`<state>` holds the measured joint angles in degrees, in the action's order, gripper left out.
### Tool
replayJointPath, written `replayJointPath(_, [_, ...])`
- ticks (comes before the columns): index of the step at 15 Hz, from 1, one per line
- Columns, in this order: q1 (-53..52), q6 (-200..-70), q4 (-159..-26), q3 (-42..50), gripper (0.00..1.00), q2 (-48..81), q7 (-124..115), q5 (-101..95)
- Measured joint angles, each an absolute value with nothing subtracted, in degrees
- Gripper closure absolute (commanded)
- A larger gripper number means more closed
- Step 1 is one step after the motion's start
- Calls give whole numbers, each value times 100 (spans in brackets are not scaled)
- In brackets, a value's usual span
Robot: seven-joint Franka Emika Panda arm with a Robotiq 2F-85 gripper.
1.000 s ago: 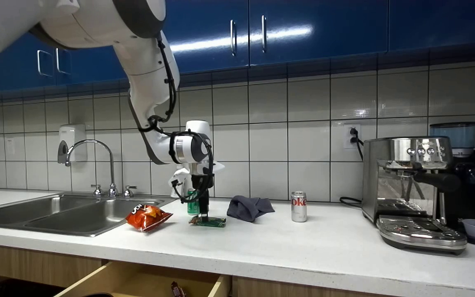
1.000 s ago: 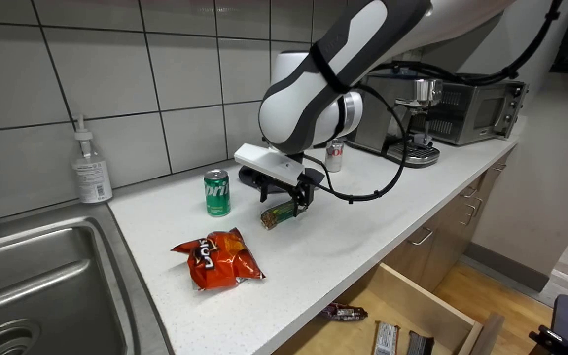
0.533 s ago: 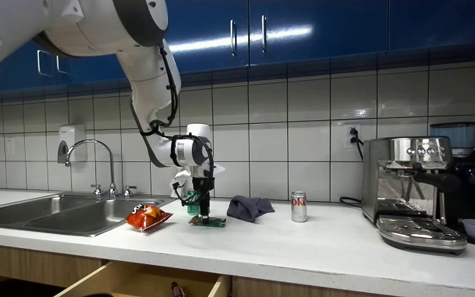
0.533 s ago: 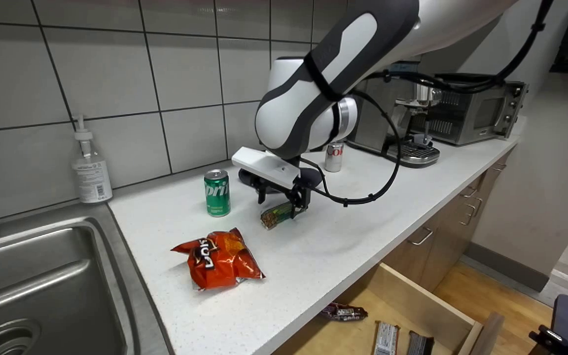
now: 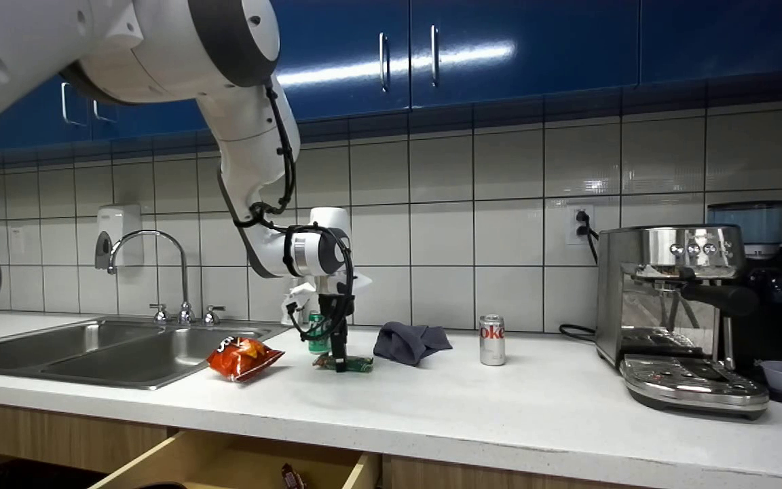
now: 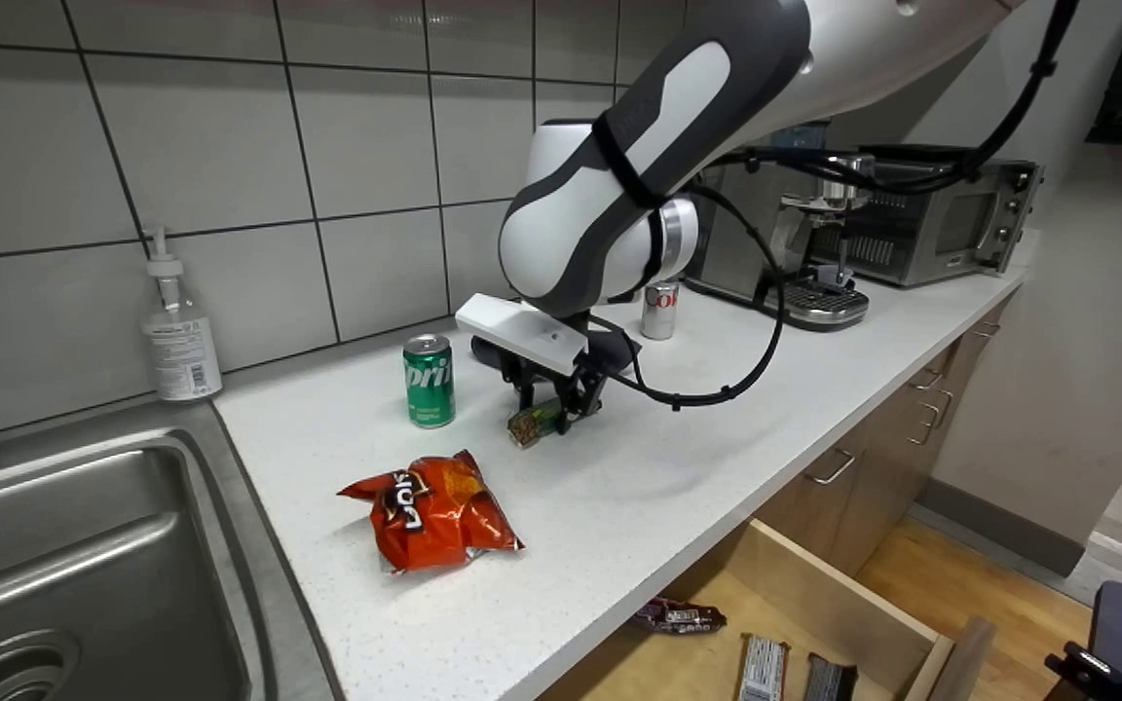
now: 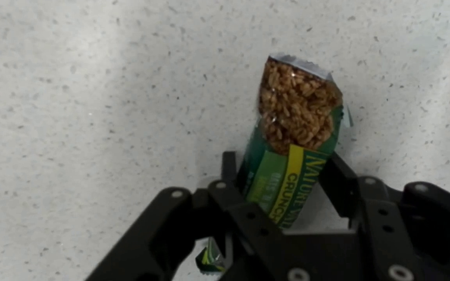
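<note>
A white, speckled bench runs beyond the frame in both exterior views as a robot arm bends over it, the base out of sight. A steel sink and an open drawer are also cropped in both. An espresso machine sits partly behind the arm and its black cable in an exterior view, where a gray cloth peeks out from behind the gripper, whose jaws stand partway apart. A red chip bag lies near the sink, its crumpled folds swallowing some of the lettering. A silver can shows only "oke" in an exterior view; a green can, partly covered there by the cable, shrinks to a sliver at the edge of the wrist view. A green-wrapped granola bar lies on the bench between the gripper's fingers, near the green can, its midsection hidden under the gripper and one end just poking out at lower left in the wrist view; whether the fingers press on both sides cannot be made out.
</note>
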<state>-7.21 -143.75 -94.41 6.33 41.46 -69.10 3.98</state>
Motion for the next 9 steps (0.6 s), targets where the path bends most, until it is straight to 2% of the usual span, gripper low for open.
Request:
replayJointPath(1, [-720, -14340, -9419, 639, 81, 4147, -6910, 414])
replayJointPath(2, [-719, -14328, -9404, 642, 84, 4150, -6910, 431])
replayJointPath(9, [-724, -14341, -9381, 640, 84, 4157, -6910, 467])
